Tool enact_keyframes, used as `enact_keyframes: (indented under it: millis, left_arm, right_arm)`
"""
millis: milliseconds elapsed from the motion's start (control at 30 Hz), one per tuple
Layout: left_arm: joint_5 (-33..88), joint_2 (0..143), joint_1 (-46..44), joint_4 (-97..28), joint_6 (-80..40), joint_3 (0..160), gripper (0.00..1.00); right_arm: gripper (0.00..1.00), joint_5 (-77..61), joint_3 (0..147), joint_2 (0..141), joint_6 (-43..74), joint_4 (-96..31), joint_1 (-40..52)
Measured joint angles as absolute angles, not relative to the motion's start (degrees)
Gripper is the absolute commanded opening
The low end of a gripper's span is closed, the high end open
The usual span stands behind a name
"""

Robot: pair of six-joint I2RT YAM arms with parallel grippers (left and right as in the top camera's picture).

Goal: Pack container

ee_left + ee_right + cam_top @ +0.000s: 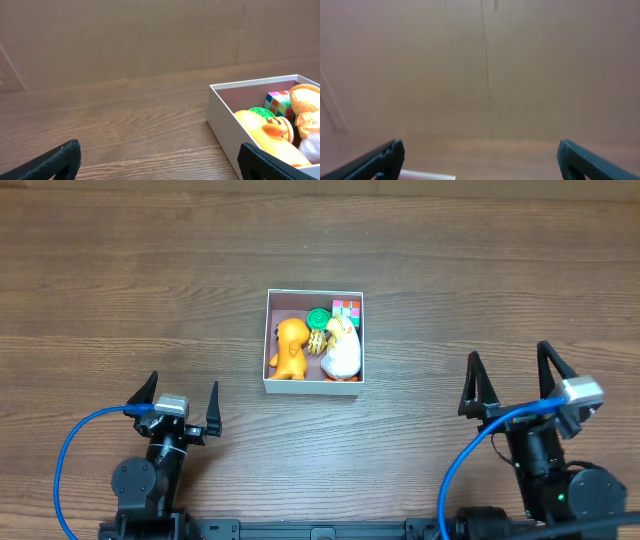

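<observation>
The container [300, 387] sits mid-way across the surface [120, 270], filled with toys [290, 345]. Both arms' jaws are spread, empty and well apart from it. Its thin walls are probably light and crushable, so pinch one gently near a corner.

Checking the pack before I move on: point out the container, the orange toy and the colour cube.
container [312, 388], overhead view, near white wall.
orange toy [289, 347], overhead view, middle of its body.
colour cube [346, 311], overhead view, its top face.
</observation>
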State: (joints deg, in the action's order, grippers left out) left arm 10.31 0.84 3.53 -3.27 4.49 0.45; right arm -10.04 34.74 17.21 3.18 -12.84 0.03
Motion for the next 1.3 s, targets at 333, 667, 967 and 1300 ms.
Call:
enact_keyframes:
  millis: [333, 667, 967, 1300]
  left_arm:
    - [10.31, 0.84, 3.53, -3.29, 4.49, 0.45, 1.00]
    - [10.31, 0.84, 3.53, -3.27, 4.51, 0.45, 1.00]
    - [10.31, 0.84, 3.53, -3.27, 4.51, 0.45, 1.00]
    - [10.31, 0.84, 3.53, -3.27, 4.51, 0.45, 1.00]
  right_arm:
    - [1.00, -10.02, 22.96, 8.29, 2.96, -5.13, 0.05]
    - [1.00, -10.02, 18.72, 0.84, 2.96, -3.05, 0.03]
    - [1.00, -9.65, 12.97, 0.84, 2.87, 3.81, 0.05]
    - [1.00, -9.56, 3.46, 0.84, 2.79, 14.17, 0.05]
